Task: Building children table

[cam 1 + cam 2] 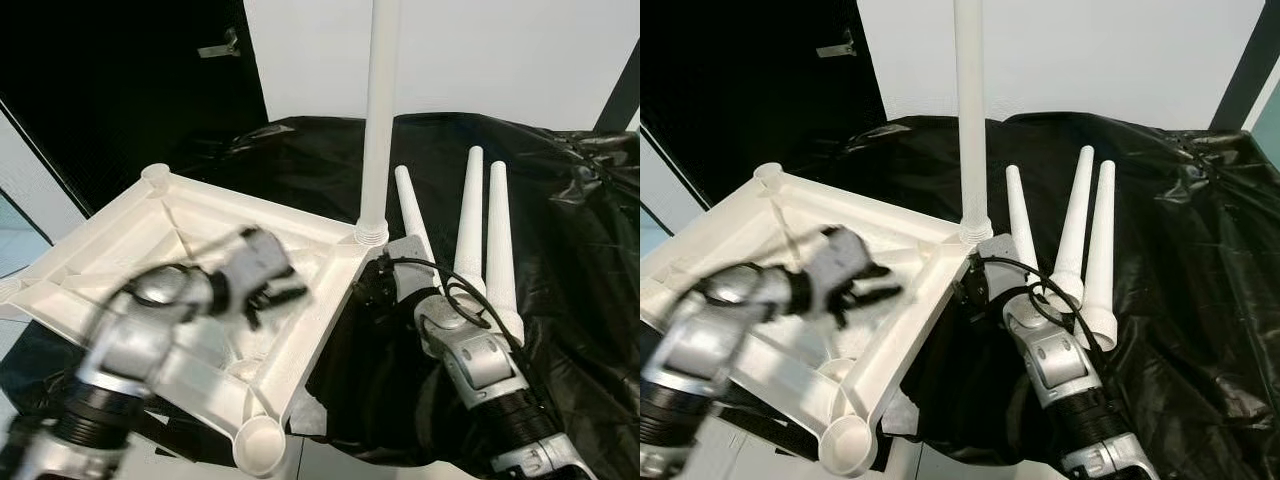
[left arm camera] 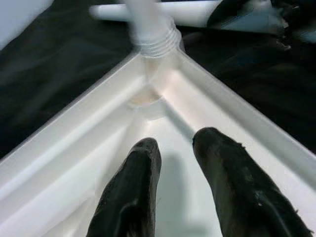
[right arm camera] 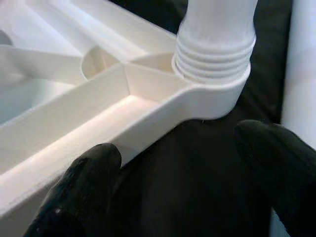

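A: Where is the white plastic square tabletop (image 1: pixel 95 235) seen?
B: Upside down, ribbed underside up, tilted on a crumpled black plastic sheet (image 1: pixel 580 250). One white tapered plastic leg (image 1: pixel 380 110) is seen upright, screwed into the corner socket.

A: Spare legs?
B: Three loose white tapered legs (image 1: pixel 470 225) are laid side by side on the sheet, just beside that corner.

A: Left gripper (image 2: pixel 175 148)?
B: Blurred, held over the tabletop's inside, fingers slightly parted, nothing gripped.

A: Right gripper (image 3: pixel 177 163)?
B: Placed at the legged corner, fingers spread wide, nothing clasped; the threaded collar is seen just beyond them.
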Available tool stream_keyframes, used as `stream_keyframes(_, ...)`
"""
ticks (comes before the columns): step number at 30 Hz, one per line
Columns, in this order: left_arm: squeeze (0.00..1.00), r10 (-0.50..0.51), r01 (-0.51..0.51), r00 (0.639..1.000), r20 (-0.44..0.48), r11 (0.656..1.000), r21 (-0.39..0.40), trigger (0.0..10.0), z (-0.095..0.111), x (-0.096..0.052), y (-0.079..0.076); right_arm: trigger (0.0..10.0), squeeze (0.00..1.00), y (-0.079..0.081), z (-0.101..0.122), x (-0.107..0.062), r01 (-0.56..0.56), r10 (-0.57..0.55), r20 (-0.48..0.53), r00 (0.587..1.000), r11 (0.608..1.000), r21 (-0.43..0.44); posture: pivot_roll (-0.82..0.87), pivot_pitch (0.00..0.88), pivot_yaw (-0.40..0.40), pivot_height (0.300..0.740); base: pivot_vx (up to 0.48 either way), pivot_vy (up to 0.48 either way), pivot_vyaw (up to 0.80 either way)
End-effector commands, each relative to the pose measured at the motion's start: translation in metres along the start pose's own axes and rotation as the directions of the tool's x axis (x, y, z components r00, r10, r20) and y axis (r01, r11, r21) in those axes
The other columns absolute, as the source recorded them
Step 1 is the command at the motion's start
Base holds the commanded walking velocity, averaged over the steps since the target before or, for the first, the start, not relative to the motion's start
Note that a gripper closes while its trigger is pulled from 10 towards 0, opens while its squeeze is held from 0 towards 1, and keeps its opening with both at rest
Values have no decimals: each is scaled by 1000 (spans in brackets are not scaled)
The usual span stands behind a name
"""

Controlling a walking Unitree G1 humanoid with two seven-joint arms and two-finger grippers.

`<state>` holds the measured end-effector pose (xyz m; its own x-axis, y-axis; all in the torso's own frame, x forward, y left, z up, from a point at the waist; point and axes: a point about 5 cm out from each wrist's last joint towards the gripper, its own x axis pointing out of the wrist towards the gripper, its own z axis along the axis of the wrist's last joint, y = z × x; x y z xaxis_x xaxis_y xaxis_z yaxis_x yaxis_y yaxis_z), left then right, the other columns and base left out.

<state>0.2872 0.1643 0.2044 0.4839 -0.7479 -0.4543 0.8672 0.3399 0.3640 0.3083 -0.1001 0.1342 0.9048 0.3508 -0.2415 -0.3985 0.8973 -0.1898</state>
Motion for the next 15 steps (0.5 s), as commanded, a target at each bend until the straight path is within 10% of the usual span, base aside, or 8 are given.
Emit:
stream_keyframes(1, 0, -125, 125, 992, -28, 992, -1, 10000, -8, -9, -8, 10000, 0, -1, 3, -4, -4, 4, 20, 1000, 1000, -3, 15, 0, 96, 740, 0, 0, 0)
stream_keyframes(15, 0, -266, 269, 925, -270, 963, -26, 10000, -53, -27, -30, 10000, 0, -8, 8, -11, 32, -32, 53, 998, 999, 7, 14, 0, 94, 740, 0, 0, 0)
